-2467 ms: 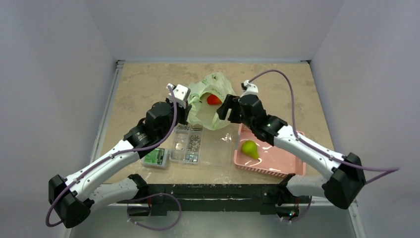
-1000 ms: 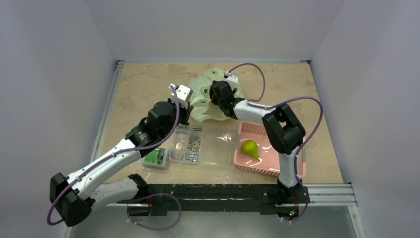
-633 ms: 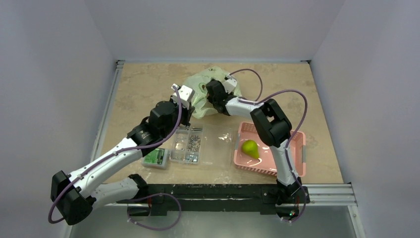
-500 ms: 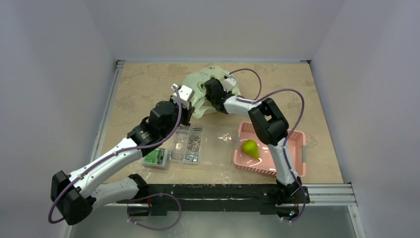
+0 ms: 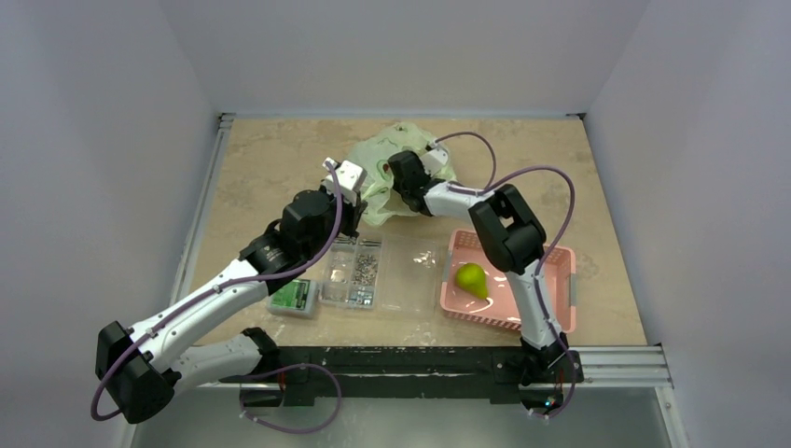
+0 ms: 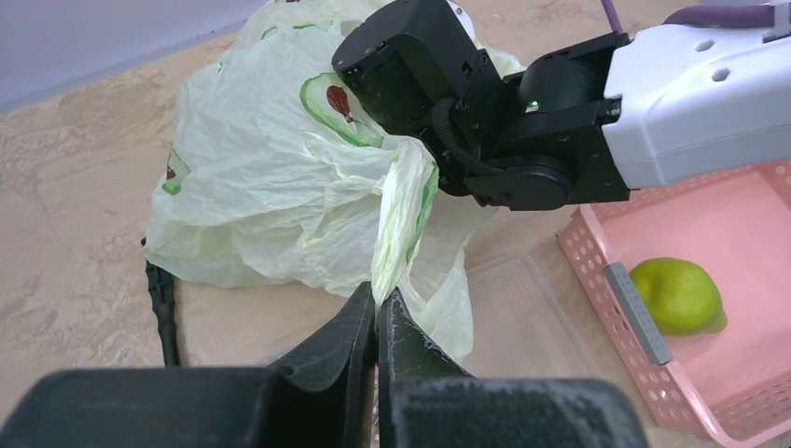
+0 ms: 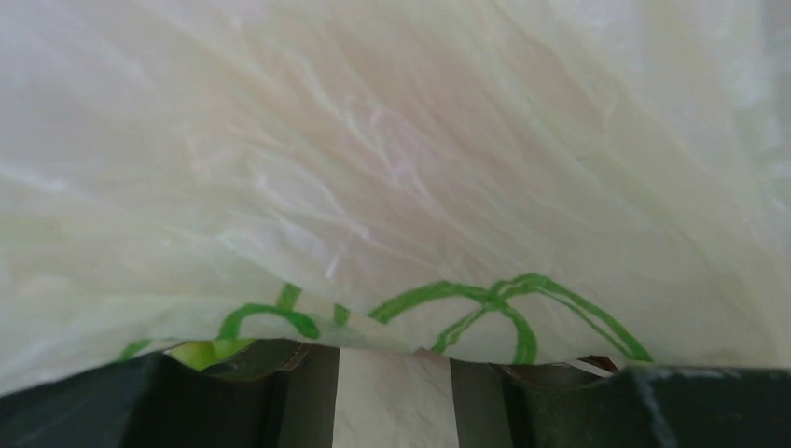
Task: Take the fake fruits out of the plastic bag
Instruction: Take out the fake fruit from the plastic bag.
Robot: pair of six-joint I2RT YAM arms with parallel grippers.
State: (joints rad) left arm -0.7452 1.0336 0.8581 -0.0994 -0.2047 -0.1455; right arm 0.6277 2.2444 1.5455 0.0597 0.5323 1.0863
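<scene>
Colour notes, bag and surroundings.
Plastic bag (image 6: 270, 187) is showing pale yellow-green, with green-outlined avocado prints and dark red-brown stones; pear (image 6: 676, 294) is reading glossy green; basket (image 6: 737, 233) is showing pink, perforated; desk (image 5: 270, 168) is showing mottled beige; left hand (image 6: 377, 303) is reading black.

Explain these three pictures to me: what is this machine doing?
Two robot arms work at a beige table. One picture looks down from above; the others come from a camera on each wrist. The left arm's fingers pinch a twist of the thin pale yellow-green plastic bag. The right arm's fingers are pushed into the bag, so its camera sees mostly crinkled plastic; whether they hold anything is hidden. Nearby lie a clear compartmented plastic box and a pink basket holding a green pear.
</scene>
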